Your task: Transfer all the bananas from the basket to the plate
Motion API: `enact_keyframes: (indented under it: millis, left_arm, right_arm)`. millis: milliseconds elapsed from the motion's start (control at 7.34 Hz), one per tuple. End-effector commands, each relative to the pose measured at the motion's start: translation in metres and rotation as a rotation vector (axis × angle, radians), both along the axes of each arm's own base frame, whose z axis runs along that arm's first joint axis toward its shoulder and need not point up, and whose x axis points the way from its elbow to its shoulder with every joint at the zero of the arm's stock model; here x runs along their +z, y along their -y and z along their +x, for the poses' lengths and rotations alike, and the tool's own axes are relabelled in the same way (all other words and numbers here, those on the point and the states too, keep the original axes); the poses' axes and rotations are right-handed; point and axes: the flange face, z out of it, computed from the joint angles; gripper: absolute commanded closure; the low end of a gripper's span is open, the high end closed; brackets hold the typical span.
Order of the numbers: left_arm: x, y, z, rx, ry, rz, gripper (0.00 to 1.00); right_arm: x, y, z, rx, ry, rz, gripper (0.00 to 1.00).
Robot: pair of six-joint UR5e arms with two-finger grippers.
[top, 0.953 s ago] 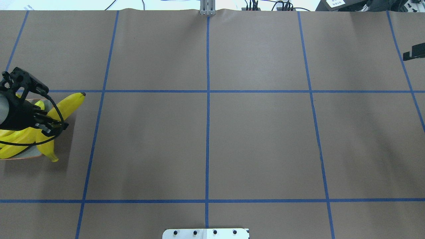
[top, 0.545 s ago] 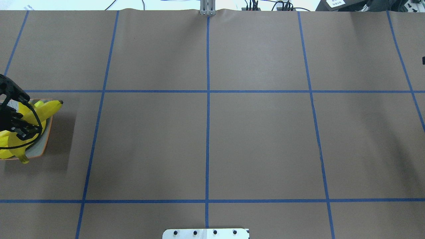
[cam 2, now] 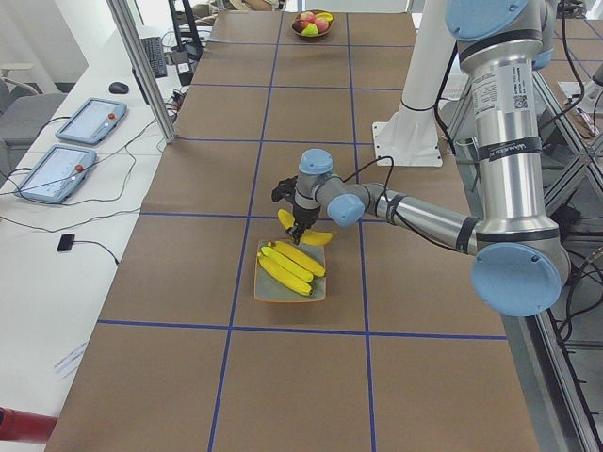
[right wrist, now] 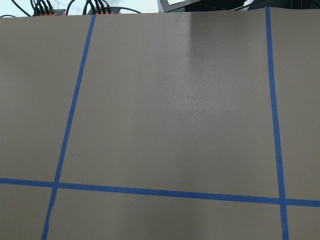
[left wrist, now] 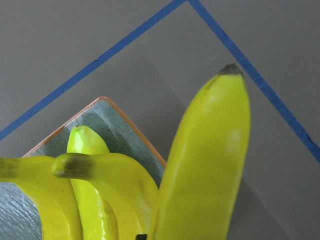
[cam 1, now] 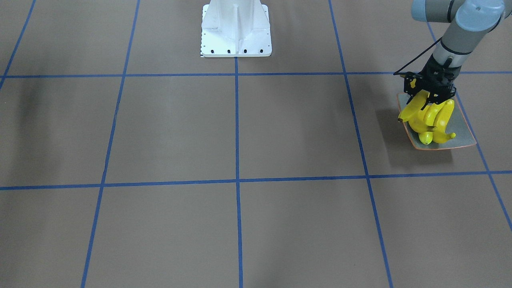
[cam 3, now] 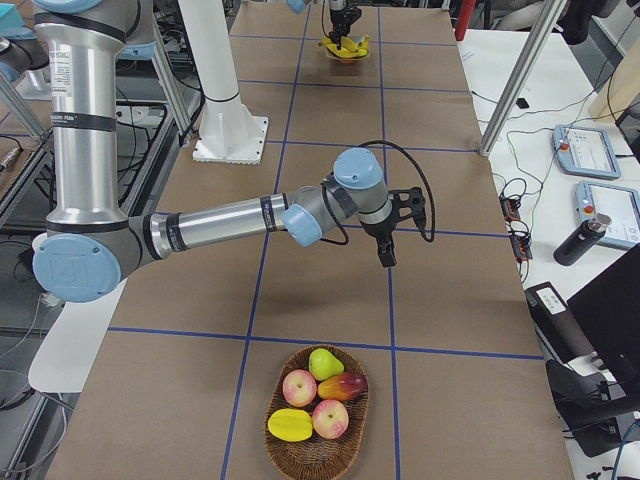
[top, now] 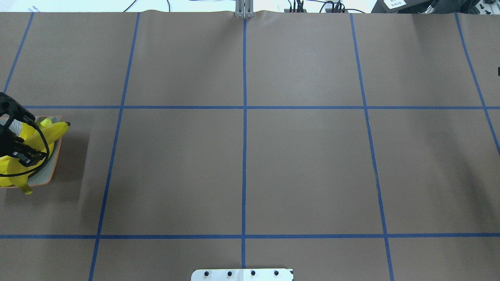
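My left gripper (cam 1: 430, 95) is shut on a yellow banana (cam 1: 414, 109) with a dark tip and holds it low over the plate's inner edge. It also shows in the overhead view (top: 24, 156), with the held banana (top: 50, 130) running across the plate. The plate (cam 1: 464, 137) is square, grey-green with an orange rim, at my far left. Three other bananas (cam 1: 440, 120) lie on it. The left wrist view shows the held banana (left wrist: 210, 160) above the plate's corner (left wrist: 107, 117). My right gripper (cam 3: 386, 256) hangs over bare table; it is open.
A wicker basket (cam 3: 285, 452) at my far right holds apples, a pear and a mango, with no banana showing. It also shows far off in the exterior left view (cam 2: 312, 34). The white robot base (cam 1: 236, 28) stands at the table's near edge. Blue tape lines cross the brown table.
My left gripper has carried the banana further left and lower, from beside the plate to over it. The right gripper has drawn back out of the overhead view's right edge.
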Motion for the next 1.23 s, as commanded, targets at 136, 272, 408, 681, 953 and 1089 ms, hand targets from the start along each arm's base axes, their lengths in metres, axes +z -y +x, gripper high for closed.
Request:
enact_keyframes:
  millis: [136, 272, 408, 681, 953, 1089]
  left_arm:
    - [0.017, -0.009, -0.003, 0.005, 0.02, -0.03, 0.44]
    - [0.02, -0.012, -0.006, 0.007, 0.016, -0.024, 0.23]
    - [0.024, -0.016, -0.01, 0.003, 0.01, -0.022, 0.14]
    - [0.017, -0.017, -0.012, 0.002, -0.004, -0.014, 0.01]
    - [-0.012, -0.013, -0.027, 0.019, -0.107, -0.041, 0.01]
    - [-0.014, 0.003, -0.058, -0.055, -0.108, -0.032, 0.01]
  right_arm:
    - [-0.002, 0.001, 0.001, 0.003, 0.001, 0.003, 0.0]
    - [-0.002, 0.001, 0.001, 0.001, 0.004, 0.003, 0.0]
    - [-0.002, 0.001, 0.001, 0.0, 0.005, 0.003, 0.0]
    - [-0.001, 0.0, 0.002, 0.002, 0.005, 0.002, 0.0]
    - [0.002, -0.001, 0.004, -0.011, -0.002, 0.013, 0.0]
    - [0.011, -0.005, 0.005, -0.039, -0.027, 0.029, 0.0]
